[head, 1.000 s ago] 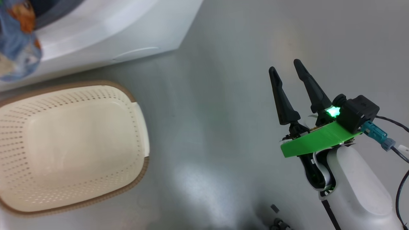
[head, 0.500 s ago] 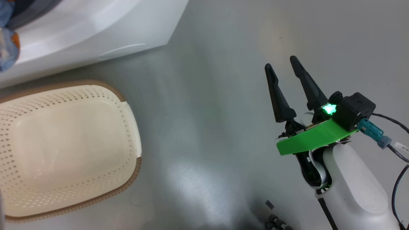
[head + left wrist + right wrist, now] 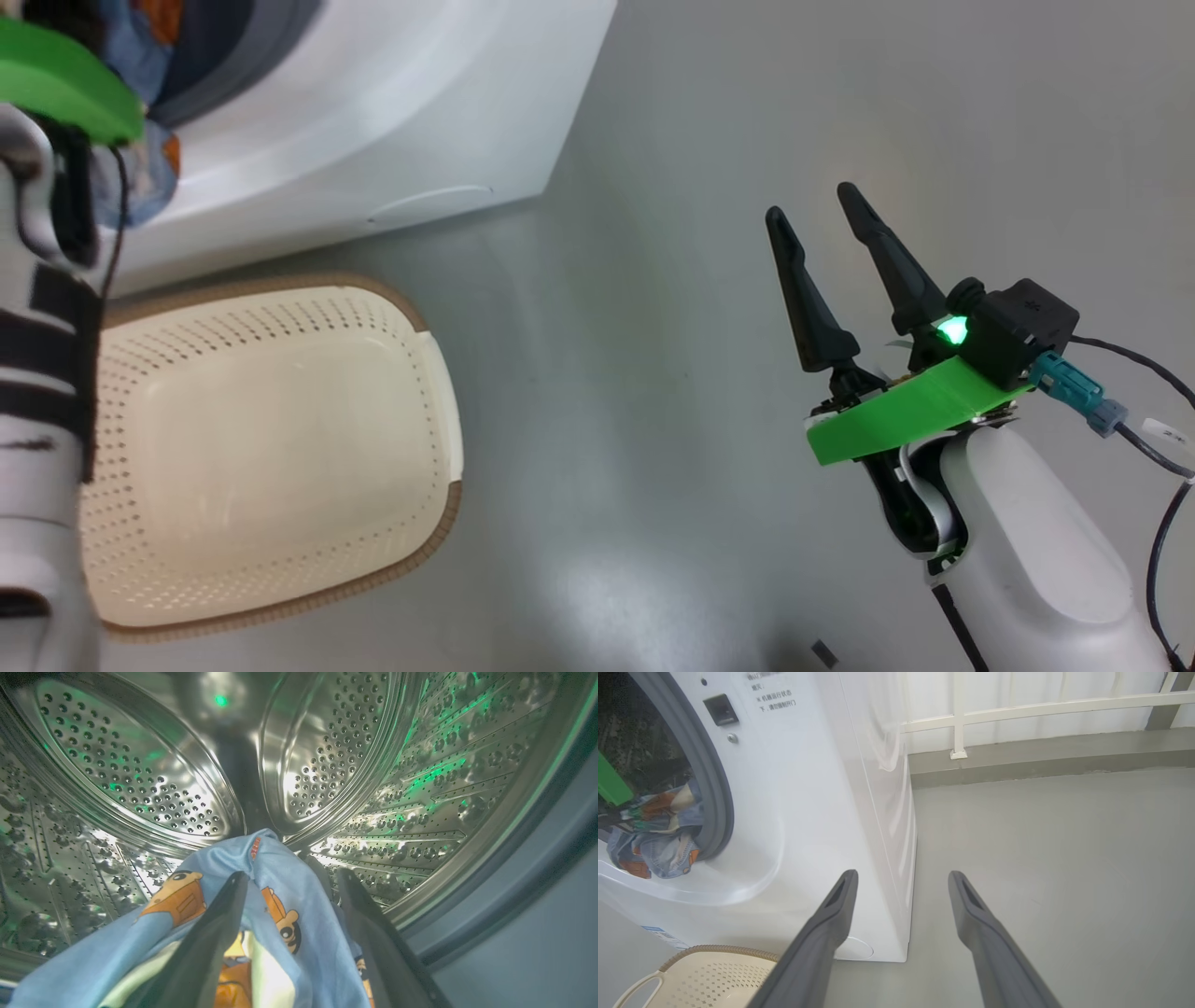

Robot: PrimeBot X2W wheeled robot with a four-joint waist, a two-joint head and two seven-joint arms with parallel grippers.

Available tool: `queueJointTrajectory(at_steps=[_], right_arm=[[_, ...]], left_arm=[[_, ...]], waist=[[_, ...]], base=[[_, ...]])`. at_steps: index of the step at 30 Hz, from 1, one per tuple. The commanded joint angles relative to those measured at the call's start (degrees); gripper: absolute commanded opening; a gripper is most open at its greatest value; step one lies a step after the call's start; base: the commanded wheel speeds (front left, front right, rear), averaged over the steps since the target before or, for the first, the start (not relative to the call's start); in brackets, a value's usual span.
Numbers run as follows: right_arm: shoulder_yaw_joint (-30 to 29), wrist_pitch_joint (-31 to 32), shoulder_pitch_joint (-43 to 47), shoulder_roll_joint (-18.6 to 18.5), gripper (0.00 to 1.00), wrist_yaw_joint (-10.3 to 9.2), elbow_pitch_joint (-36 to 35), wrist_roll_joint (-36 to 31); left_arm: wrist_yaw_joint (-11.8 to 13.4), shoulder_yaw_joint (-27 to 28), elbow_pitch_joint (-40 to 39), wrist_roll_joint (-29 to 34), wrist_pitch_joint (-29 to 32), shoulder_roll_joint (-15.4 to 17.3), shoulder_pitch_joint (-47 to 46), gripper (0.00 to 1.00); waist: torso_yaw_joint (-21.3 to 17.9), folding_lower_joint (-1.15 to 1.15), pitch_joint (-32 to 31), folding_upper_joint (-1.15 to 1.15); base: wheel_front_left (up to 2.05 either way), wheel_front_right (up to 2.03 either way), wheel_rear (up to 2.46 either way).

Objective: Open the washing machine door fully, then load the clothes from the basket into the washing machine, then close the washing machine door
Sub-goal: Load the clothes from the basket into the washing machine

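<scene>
The left gripper [image 3: 292, 877] was inside the perforated steel drum [image 3: 140, 765] of the big white front-loading washing machine [image 3: 808, 812]. Its two long dark fingers [image 3: 210, 942] stood spread apart. The light blue fabric clothes printed with orange-brown cartoon figures [image 3: 224, 858] lay beyond and beneath the two fingers, with no pinch on them. In the right wrist view, the clothes [image 3: 658, 826] sat at the lower edge of the machine's mouth, partly hanging over the grey rubber gasket [image 3: 719, 788].

The right gripper [image 3: 809, 203] hung above the glossy grey floor [image 3: 653, 373], well apart from the machine, with its fingers spread and nothing between them.

The small cream-white perforated plastic basket with a brown rim band [image 3: 425, 392] stood on the floor just in front of the machine.
</scene>
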Motion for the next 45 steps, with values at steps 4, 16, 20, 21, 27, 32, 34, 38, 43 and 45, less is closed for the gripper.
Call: queueJointTrajectory(at_steps=[4,16,20,21,27,32,34,38,43,45], right_arm=[[1.06,-0.46,0.97,-0.79,1.0,0.32,-0.54,0.69],[0.85,-0.46,3.11,-2.48,1.0,0.32,-0.04,1.38],[0.56,-0.46,4.45,-2.81,1.0,0.32,0.37,1.54],[0.55,-0.46,4.8,-2.85,1.0,0.32,0.46,1.57],[0.28,-0.46,6.75,-3.11,1.0,0.32,0.94,1.96],[0.1,-0.46,8.4,-3.44,1.0,0.32,1.39,2.26],[0.1,-0.46,9.05,-3.71,1.0,0.32,1.55,2.38],[0.21,-0.46,10.13,-4.11,1.0,0.32,1.9,2.5],[0.38,-0.46,11.08,-4.72,1.0,0.32,1.99,2.72],[0.37,-0.46,11.27,-4.83,1.0,0.32,1.98,2.76]], left_arm=[[-0.84,1.22,-4.04,1.03,-0.31,1.04,4.6,1.0],[-1.97,4.25,-13.06,2.23,-0.31,-1.33,19.41,1.0],[-1.97,5.66,-16.69,2.56,-0.31,-2.05,25.2,1.0],[-2.0,6.05,-17.62,2.56,-0.31,-2.25,26.66,1.0],[-2.21,7.64,-23.39,3.28,-0.31,-3.0,35.97,1.0],[-1.77,8.64,-28.2,3.66,-0.31,-4.05,42.68,1.0],[-1.67,8.86,-29.9,3.78,-0.31,-4.51,45.07,1.0],[-1.02,9.37,-33.15,4.17,-0.31,-5.22,49.49,1.0],[0.13,10.24,-37.92,4.39,-0.31,-6.4,54.6,1.0],[0.33,10.35,-38.8,4.47,-0.31,-6.58,55.51,1.0]], waist=[[2.64,0.0,-5.11,0.0],[6.15,0.0,-14.21,0.0],[7.03,0.0,-17.1,0.0],[7.19,0.0,-17.78,0.0],[8.21,0.0,-21.26,0.0],[9.13,0.0,-23.76,0.0],[9.56,0.0,-24.68,0.0],[10.2,0.0,-26.38,0.0],[10.75,0.0,-27.79,0.0],[10.82,0.0,-27.97,0.0]], base=[[0.0,0.0,0.0],[0.0,0.0,0.0],[0.0,0.0,0.0],[0.0,0.0,0.0],[0.0,0.0,0.0],[0.0,0.0,0.0],[0.0,0.0,0.0],[0.0,0.0,0.0],[0.0,0.0,0.0],[0.0,0.0,0.0]])
